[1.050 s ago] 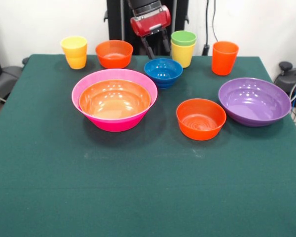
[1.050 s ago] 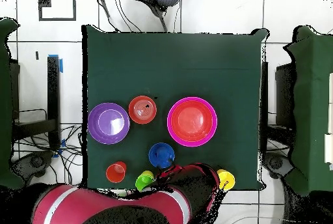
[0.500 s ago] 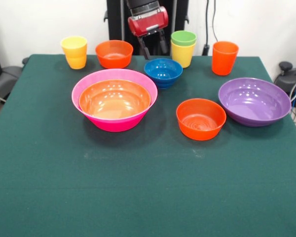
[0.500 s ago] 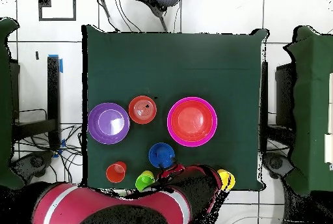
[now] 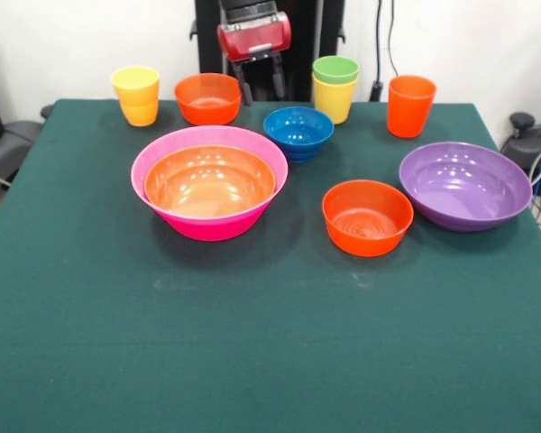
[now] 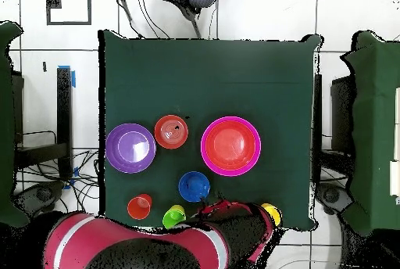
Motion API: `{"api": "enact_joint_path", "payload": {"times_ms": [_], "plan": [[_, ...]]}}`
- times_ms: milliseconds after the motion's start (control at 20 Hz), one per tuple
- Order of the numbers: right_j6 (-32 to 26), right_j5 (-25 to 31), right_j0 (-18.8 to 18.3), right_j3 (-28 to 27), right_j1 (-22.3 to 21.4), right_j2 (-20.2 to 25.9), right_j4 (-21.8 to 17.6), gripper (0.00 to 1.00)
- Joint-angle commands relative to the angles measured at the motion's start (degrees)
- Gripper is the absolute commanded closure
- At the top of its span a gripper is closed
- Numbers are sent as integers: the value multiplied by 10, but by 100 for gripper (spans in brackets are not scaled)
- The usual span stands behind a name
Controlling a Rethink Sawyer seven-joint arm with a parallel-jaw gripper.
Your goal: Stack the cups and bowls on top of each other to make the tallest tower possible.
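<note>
Sliding sideways from over the blue bowl, the gripper hung empty with fingers spread beside the small orange bowl, likely its next pick for the tower's base, the wide orange bowl nested in the pink bowl.

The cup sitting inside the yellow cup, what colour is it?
Light green; the front view shows it best.

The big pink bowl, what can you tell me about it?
The big pink bowl is glossy, round and deep, plastic by its look. It stands upright on the green table, left of middle in the front view. A wide orange bowl sits nested inside it, its rim just below the pink rim. Nothing else touches it; the small blue bowl stands just behind, apart.
</note>
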Motion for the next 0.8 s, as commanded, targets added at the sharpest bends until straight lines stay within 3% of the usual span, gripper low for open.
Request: {"api": "enact_joint_path", "payload": {"times_ms": [50, 250, 650, 800], "plan": [[-171, 58, 6, -23, 57, 20, 66, 0], [-177, 47, 9, -30, 85, 18, 84, 0], [-139, 52, 31, -59, 121, 34, 29, 0], [-137, 45, 36, -63, 130, 37, 25, 0]]}}
